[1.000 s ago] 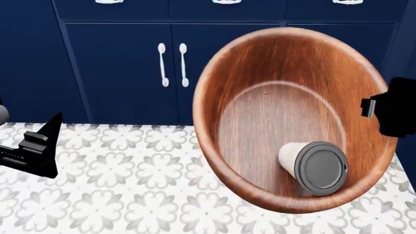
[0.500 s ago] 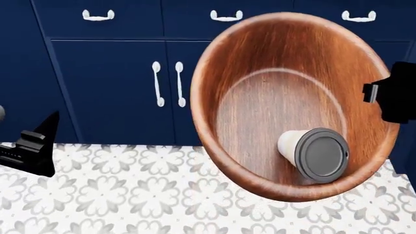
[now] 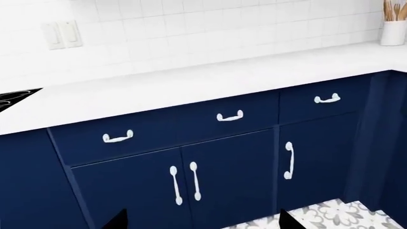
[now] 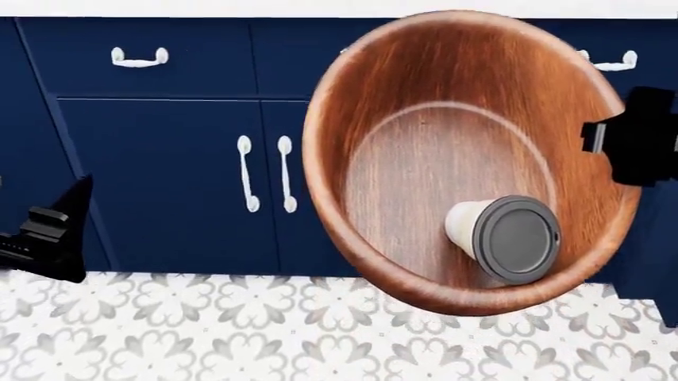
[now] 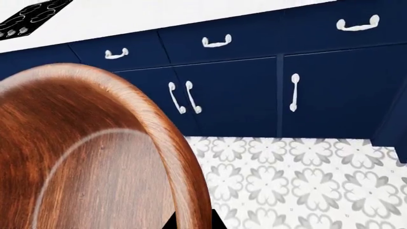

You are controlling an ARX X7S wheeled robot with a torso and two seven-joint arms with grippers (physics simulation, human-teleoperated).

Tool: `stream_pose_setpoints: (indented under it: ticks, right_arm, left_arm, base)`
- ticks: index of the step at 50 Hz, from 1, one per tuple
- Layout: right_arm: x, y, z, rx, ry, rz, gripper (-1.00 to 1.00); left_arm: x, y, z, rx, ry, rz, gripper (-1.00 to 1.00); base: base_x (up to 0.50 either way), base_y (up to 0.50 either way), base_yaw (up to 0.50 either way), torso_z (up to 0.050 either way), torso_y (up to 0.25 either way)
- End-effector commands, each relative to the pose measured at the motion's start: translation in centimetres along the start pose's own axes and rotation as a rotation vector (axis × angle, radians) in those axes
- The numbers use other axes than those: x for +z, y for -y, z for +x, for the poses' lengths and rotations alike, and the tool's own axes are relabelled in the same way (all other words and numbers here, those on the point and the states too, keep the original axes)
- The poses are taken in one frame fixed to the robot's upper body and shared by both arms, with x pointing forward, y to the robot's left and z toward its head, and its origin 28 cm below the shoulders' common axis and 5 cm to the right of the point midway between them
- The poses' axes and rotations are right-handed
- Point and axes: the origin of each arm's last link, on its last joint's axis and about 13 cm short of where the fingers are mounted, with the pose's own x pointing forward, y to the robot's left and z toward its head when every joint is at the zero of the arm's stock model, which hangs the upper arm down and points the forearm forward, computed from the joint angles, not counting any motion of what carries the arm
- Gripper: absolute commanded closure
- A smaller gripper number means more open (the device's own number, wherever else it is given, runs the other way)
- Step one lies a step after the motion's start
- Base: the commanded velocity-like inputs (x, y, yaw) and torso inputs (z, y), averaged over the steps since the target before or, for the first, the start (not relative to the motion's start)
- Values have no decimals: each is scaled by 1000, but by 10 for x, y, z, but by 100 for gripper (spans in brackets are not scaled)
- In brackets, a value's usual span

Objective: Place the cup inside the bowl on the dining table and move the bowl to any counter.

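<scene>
Against the head view of half a second ago, the navy cabinet fronts [image 4: 159, 182] sit lower in the picture, the drawer row is fully in sight, a sliver of the white bench [image 3: 190, 90] shows along the far edge, and less of the patterned floor [image 4: 190, 333] is visible; the bowl [image 4: 466, 159] and the cup [image 4: 506, 238] keep almost the same places in the frame.

The bowl is held up in the air in front of the cabinets, tilted so its open mouth faces the head camera, its rim an oval that runs from high at the far side to low at the near side. The cup lies on its side on the low, near-right part of the bowl's inner wall, long axis roughly along the line of sight, dark grey lid toward the camera and cream body pointing away and left.

The right claw [image 4: 636, 151] is closed on the bowl's right rim; in the right wrist view the rim runs between its dark fingertips. The left claw [image 4: 53, 238] hangs at the left, well apart from the bowl, spread open with nothing in it.

On the bench sit a black hob [image 3: 13, 98] at the left and a white utensil holder [image 3: 394, 28] at the far right, against white wall tiles [image 3: 222, 33] with a light switch [image 3: 62, 34]
</scene>
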Motion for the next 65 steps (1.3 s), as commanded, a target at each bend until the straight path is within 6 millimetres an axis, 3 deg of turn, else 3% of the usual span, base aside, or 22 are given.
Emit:
stream_pose_setpoints:
  ticks: [1, 35, 65]
  right_arm:
    - [8, -2, -4, 27, 50, 19, 100]
    - [-7, 2, 5, 36, 41, 39, 100]
    - [-4, 1, 9, 47, 39, 44, 100]
  left_arm:
    - [-3, -1, 2, 13, 6, 24, -100]
    - [-1, 0, 0, 17, 26, 43, -100]
    - [1, -1, -1, 33, 44, 49, -100]
  base:
    - [500, 0, 0, 0, 0]
    - [500, 0, 0, 0, 2]
    - [500, 0, 0, 0, 2]
